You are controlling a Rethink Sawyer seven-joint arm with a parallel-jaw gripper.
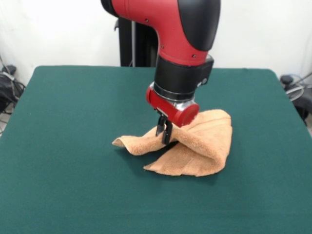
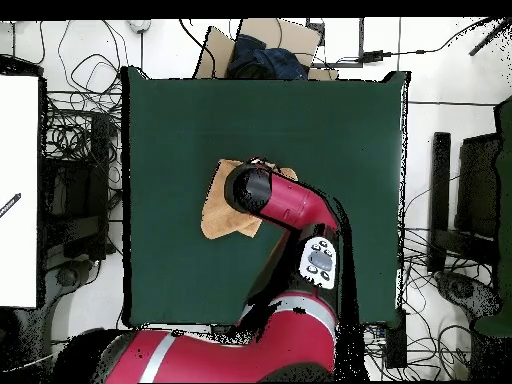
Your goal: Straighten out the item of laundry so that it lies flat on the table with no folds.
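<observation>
Green table [image 1: 63, 146], towel [image 1: 200, 148] near the middle, still folded over w/ a raised flap. Gripper [image 1: 164, 131] looks pinched narrow on that flap's edge, bulk of the towel lies to the pic's right of it in front view, so imo pull goes left

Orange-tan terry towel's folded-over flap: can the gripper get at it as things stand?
Probably yes. In the front view the gripper is down at the edge of the folded flap of the orange-tan terry towel, fingers close together, seemingly pinching it. Nothing else lies on the dark green felt table to block it.
</observation>
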